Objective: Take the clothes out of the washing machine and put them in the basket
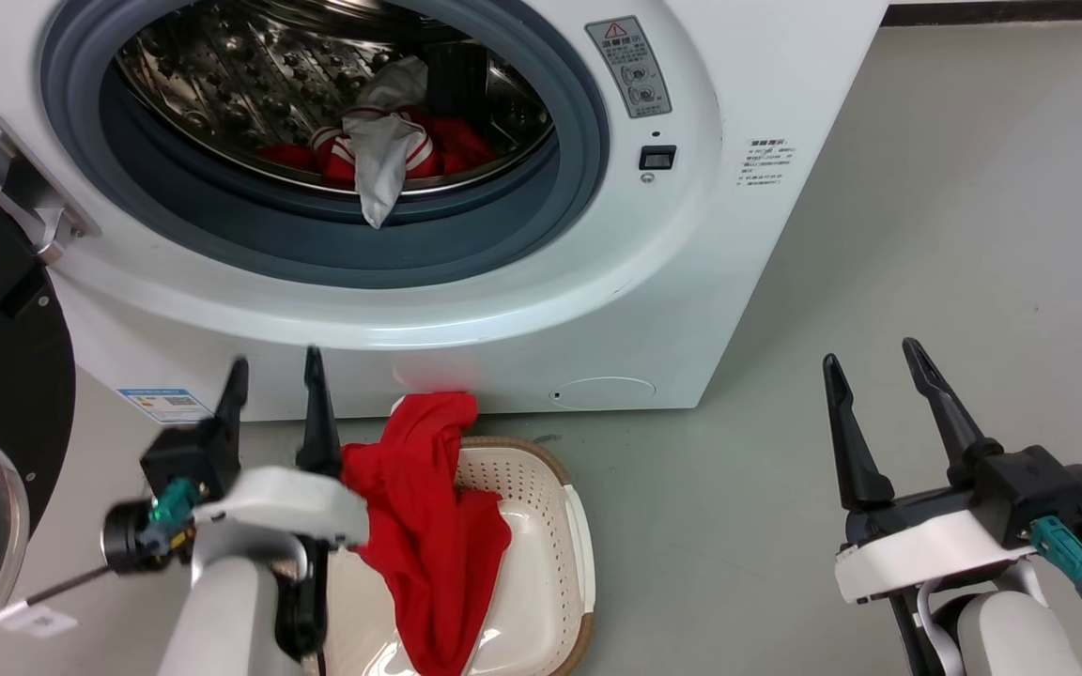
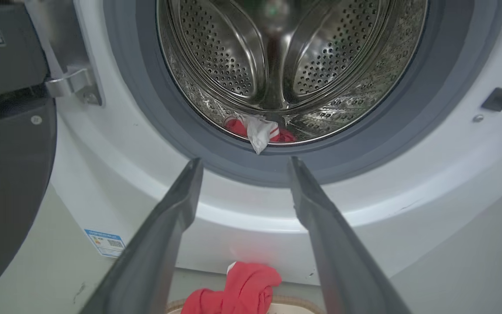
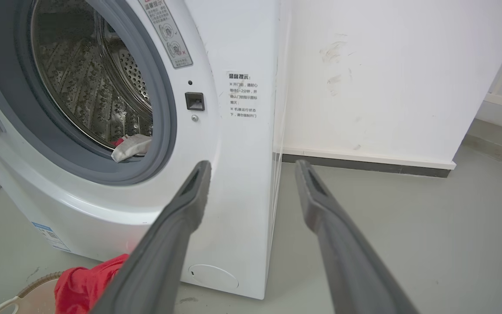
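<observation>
One red garment [image 1: 428,507] drapes over the basket [image 1: 546,493] rim, the striped garment [image 1: 381,155] lies in the washing machine [image 1: 738,244], and left end effector [image 1: 276,358] and right end effector [image 1: 868,351] gape empty.

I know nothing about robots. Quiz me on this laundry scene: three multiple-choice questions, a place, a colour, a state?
1. Where is the plain red garment? A on the floor; B draped over the basket; C on the door.
2. What colour is the striped garment's end hanging from the drum? A blue; B grey-white; C black.
3. How is the right hand? A open, empty; B shut on cloth; C shut, empty.
Answers: B, red cloth hangs across its rim; B, pale against grey ring; A, fingers apart, empty.
</observation>
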You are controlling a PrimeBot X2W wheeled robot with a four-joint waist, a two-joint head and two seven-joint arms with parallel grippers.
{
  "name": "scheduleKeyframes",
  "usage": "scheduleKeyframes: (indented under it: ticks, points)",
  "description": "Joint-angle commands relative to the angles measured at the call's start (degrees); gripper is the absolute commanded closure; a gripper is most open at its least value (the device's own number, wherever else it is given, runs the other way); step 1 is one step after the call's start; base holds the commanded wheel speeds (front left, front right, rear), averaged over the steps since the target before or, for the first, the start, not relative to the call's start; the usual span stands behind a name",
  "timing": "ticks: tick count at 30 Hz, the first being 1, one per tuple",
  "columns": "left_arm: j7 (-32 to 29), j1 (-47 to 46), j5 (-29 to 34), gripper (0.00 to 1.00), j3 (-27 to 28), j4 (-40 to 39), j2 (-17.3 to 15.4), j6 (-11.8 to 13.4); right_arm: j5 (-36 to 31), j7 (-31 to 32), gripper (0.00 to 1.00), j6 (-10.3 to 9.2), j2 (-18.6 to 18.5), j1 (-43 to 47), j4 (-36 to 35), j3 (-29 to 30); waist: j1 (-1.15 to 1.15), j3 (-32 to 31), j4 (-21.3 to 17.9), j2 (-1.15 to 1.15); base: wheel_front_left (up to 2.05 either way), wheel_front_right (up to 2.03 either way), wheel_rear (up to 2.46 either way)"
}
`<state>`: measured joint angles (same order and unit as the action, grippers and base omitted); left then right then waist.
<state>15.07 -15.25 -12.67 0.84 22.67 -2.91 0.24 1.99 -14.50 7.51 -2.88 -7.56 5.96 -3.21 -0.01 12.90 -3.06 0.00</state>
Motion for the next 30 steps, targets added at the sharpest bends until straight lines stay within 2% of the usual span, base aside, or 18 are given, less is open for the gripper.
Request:
scheduleKeyframes:
  ticks: [1, 6, 11, 20, 30]
  points:
    - [0.14, -1.59, 0.92, 0.00, 0.19, -1.58, 0.02, 0.36, 0.14, 0.15, 0.00, -0.04, 0.02, 0.74, -0.50, 0.00, 0.01, 0.13, -0.16, 0.00, 0.00, 0.00, 0.00]
    - [0.14, -6.41, 3.19, 0.00, 1.26, -3.48, -0.15, -0.56, 0.45, 0.33, 0.00, -0.04, 0.02, 0.42, -1.32, -0.32, 0.01, 1.12, -0.79, 0.00, 0.00, 0.00, 0.00]
    - [0.14, -13.54, 4.84, 0.00, 1.52, -0.18, -1.71, -2.42, 1.20, 0.22, 0.00, -0.04, 0.02, -0.51, -1.95, -1.19, 0.01, 3.09, -1.86, 0.00, 0.00, 0.00, 0.00]
    - [-0.23, -29.62, 6.64, 0.00, -0.07, 13.95, -7.10, -5.19, 3.09, -0.41, 0.00, -0.04, 0.03, -3.72, -1.56, -3.18, 0.01, 9.31, -5.80, 0.00, 0.00, 0.00, 0.00]
    - [-7.89, -46.40, 8.92, 0.00, -2.19, 27.66, -14.00, -5.76, 6.51, -0.70, 0.00, -0.04, 0.03, -8.22, -1.30, -5.56, 0.01, 16.95, -10.75, 0.00, 0.00, 0.00, 0.00]
